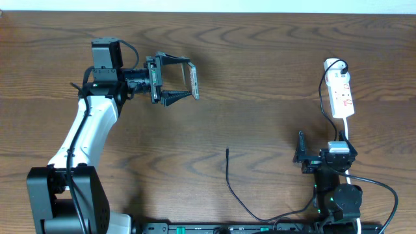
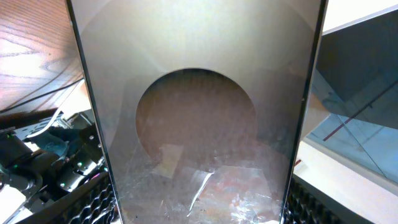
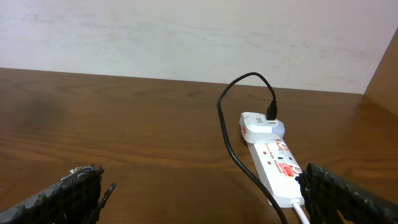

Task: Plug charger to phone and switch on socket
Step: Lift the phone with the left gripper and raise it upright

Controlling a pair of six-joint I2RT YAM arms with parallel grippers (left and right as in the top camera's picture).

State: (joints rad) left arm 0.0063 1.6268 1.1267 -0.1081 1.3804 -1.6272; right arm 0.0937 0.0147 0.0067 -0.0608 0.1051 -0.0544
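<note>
My left gripper [image 1: 194, 80] is shut on the phone [image 1: 193, 79] and holds it on edge above the table's back left. In the left wrist view the phone [image 2: 199, 112] fills the frame, a brown-grey slab with a round mark, between my fingers [image 2: 199, 214]. The charger's plug tip [image 1: 227, 151] lies loose at the table's middle front, and its black cable [image 1: 242, 203] runs toward the front edge. The white socket strip [image 1: 342, 94] lies at the back right, and it shows in the right wrist view [image 3: 277, 168] with the black cable [image 3: 227, 134] plugged in. My right gripper [image 1: 301, 156] [image 3: 205, 193] is open and empty, short of the strip.
The strip's white cord [image 1: 344, 133] runs toward the right arm's base. A white adapter [image 3: 261, 124] sits at the strip's far end. A pale wall stands beyond the table's back edge.
</note>
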